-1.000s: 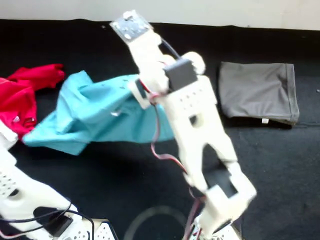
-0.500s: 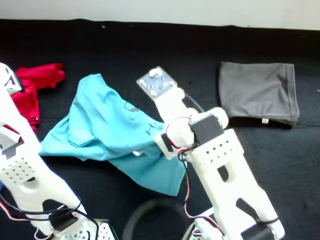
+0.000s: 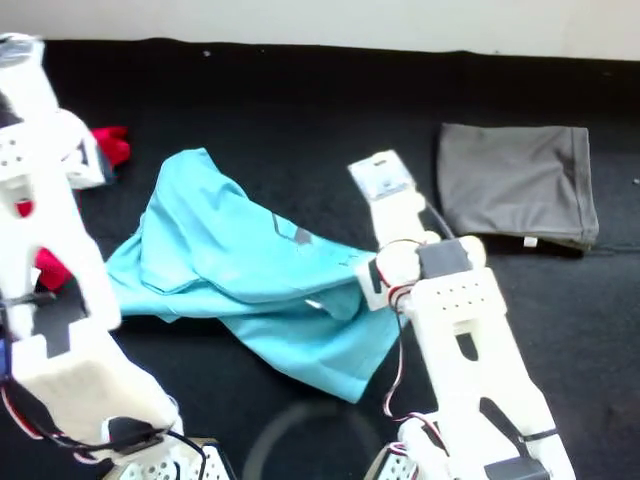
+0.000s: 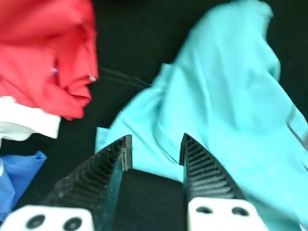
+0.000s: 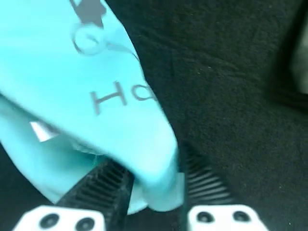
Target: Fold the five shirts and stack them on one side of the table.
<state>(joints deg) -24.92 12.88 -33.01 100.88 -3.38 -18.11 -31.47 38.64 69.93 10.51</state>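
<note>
Right tool (image 5: 151,168) releases teal shirt (image 3: 240,270) lying diagonally, far-left to near-right; left tool (image 4: 155,147) gapes.

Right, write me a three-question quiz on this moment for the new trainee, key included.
1. True or false: the right hand is shut on the teal shirt.
2. Which shirt lies neatly folded on the table? A: the teal shirt. B: the grey shirt. C: both.
3. Fill the gap: the left hand hangs over the teal shirt's edge with its fingers ____ and nothing between them.

Key: 1 false; 2 B; 3 open.
</note>
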